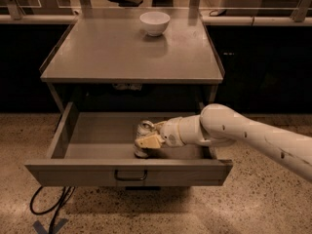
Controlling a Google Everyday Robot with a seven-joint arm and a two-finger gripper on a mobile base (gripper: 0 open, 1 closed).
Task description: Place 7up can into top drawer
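The top drawer [97, 172] is pulled fully open below the grey tabletop, with its dark handle [130, 175] at the front centre. The 7up can [143, 130] stands upright inside the drawer, right of its middle, near the front panel. My gripper [147, 139] reaches into the drawer from the right and its fingers [150, 141] are opening around the can. The middle of the can is hidden behind the fingers.
A white bowl [154, 23] sits at the back of the tabletop [126, 52]. A black cable [48, 206] lies on the speckled floor at the front left. Dark cabinets stand on either side of the table.
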